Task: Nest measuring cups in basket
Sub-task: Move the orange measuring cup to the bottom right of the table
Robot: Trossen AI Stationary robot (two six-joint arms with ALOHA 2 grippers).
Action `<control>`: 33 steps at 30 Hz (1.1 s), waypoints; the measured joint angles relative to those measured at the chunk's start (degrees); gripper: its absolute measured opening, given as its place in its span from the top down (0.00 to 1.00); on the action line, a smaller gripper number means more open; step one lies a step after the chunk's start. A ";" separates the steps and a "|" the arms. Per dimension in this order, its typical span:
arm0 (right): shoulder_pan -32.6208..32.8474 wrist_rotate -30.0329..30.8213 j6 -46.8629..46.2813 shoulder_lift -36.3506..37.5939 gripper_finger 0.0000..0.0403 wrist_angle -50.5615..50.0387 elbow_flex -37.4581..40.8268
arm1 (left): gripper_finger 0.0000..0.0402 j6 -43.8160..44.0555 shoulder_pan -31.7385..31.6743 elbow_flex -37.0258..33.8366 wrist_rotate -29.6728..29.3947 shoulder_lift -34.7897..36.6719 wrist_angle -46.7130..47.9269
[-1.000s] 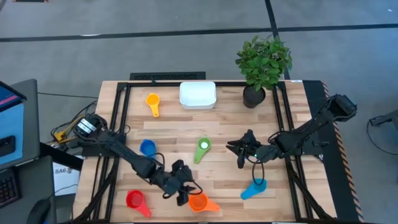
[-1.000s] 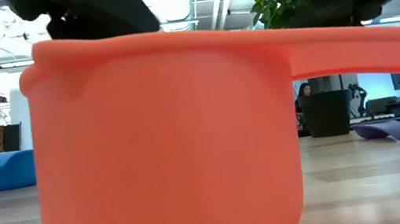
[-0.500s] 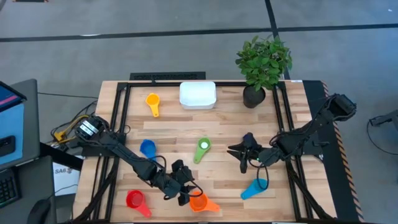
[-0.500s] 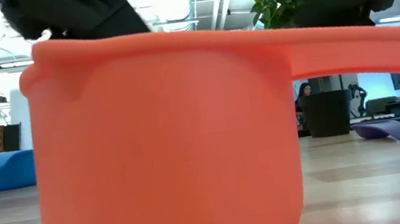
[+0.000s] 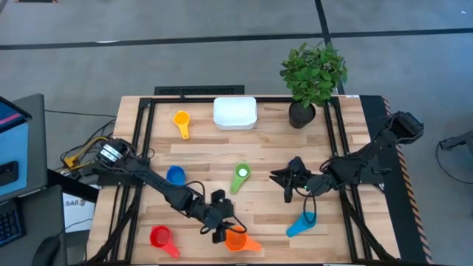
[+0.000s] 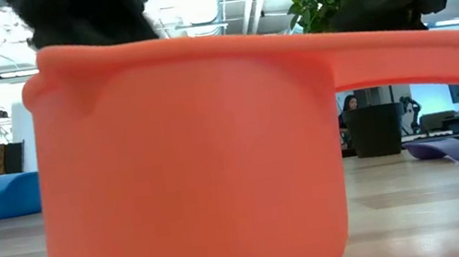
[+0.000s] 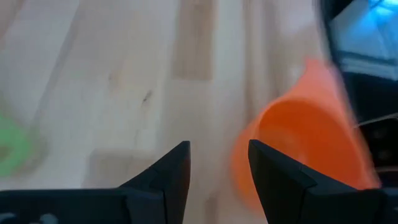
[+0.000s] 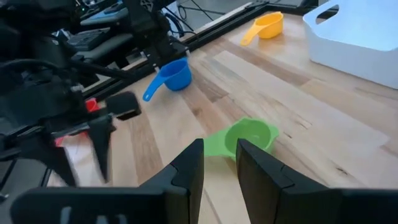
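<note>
While the left gripper hangs released just beside the orange cup, the right gripper waits, slightly parted, above the table.

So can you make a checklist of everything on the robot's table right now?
Surface: wooden table, with black rails.
Job's things: white basket at the far edge, nothing seen inside; yellow cup beside it; blue cup, green cup, light blue cup, red cup and orange cup scattered about.
Clutter: potted plant by the basket.
Grippers: left gripper just above the orange cup, jaws open; right gripper mid-table, jaws slightly apart, holding nothing.
Cables: yellow and black wires off the table's left edge.
Surroundings: grey floor; a computer at left.
</note>
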State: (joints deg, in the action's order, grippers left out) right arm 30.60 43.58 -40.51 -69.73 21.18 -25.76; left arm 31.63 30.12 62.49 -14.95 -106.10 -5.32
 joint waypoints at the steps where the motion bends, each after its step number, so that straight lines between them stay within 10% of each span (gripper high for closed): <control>1: 0.20 0.01 -0.02 0.01 0.70 0.21 0.00 | 0.62 -0.63 -0.01 0.06 0.18 -0.02 0.36; 33: 0.80 -1.45 -3.18 -0.48 0.71 1.38 0.00 | 0.62 0.53 -0.16 0.56 2.65 -1.97 0.87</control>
State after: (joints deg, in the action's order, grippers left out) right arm 31.39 42.13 -43.69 -70.21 22.56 -25.76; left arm 32.16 29.95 63.05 -12.29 -108.07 -4.45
